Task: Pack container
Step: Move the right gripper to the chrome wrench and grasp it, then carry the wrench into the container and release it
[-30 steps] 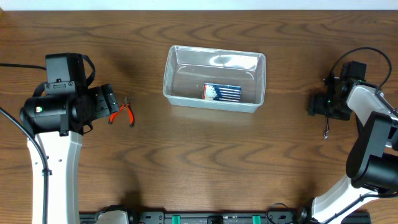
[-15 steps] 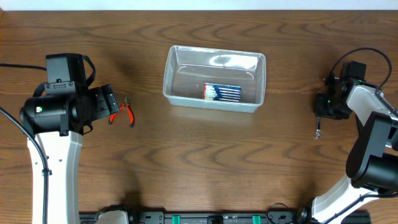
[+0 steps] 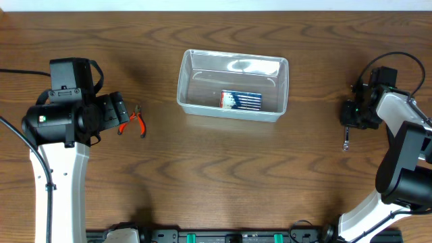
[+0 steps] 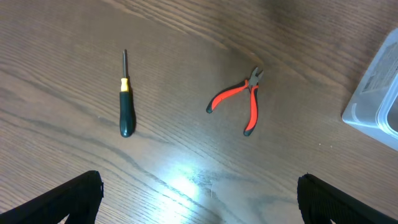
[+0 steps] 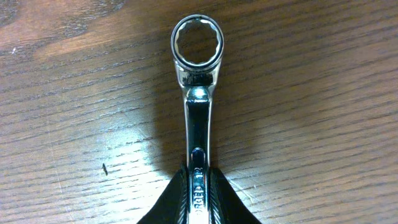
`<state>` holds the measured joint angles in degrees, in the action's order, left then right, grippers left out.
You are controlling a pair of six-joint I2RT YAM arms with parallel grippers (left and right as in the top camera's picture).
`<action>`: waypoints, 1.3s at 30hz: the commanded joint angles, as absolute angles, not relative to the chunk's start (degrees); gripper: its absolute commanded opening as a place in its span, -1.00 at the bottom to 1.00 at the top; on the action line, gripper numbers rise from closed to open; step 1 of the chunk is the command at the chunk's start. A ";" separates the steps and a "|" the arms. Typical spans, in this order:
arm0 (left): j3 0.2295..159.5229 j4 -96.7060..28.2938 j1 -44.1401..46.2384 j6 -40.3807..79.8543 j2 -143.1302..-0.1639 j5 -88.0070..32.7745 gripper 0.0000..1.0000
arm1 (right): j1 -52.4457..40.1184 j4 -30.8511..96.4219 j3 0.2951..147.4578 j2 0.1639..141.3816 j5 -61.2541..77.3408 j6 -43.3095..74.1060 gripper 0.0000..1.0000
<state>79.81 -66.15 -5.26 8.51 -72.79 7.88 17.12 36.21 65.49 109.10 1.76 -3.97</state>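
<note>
1. right end effector is clamped on the shank of a chrome wrench, ring end pointing away from the fingers. a soft shadow sits left of the shank, but the wrench looks still down on the tabletop, tho that's a judgement.
2. change vs 1 s ago: in the overhead view the wrench has slid a bit toward the middle of the tabletop, w/ the right wrist staying in place. over the last half sec it barely moved.
3. meaning: the pick isn't done yet and the carry hasn't begun. the wrench is well apart from the container, so all of the travel is left.
4. container sits at the far centre of the tabletop, upright and open. a blue & white box lies inside, near the front wall. its corner also shows at the right edge of the left wrist view.
5. left end effector is spread wide, holding nothing, and hasn't budged across the overhead frames. it hangs above red-handled pliers and a dark screwdriver, both flat on the tabletop & apart from each other.
6. so packing is early: box in, wrench in hand, two tools waiting on the left.
</note>
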 commanded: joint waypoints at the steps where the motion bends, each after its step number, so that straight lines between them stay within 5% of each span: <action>1: 80.49 -66.37 -5.61 7.49 -72.84 7.97 0.96 | 17.19 36.62 63.64 110.15 0.54 -3.84 -0.80; 18: 80.49 -66.35 -5.61 7.46 -72.84 7.97 0.96 | 17.17 35.94 64.12 110.13 1.96 -3.42 -0.97; 25: 80.49 -66.32 -5.61 7.27 -72.84 7.97 0.96 | 14.00 42.89 75.68 106.52 5.72 -4.12 -0.98; 32: 80.49 -65.95 -5.61 7.07 -72.84 7.97 0.96 | -0.47 51.55 95.98 99.55 6.37 -23.46 -0.97; 39: 80.49 -65.67 -5.61 7.07 -72.84 7.97 0.96 | -17.23 52.80 98.08 100.16 8.47 -44.86 -0.98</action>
<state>79.81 -65.71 -5.26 7.60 -72.79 7.88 -12.69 51.81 99.22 97.84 6.76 -31.44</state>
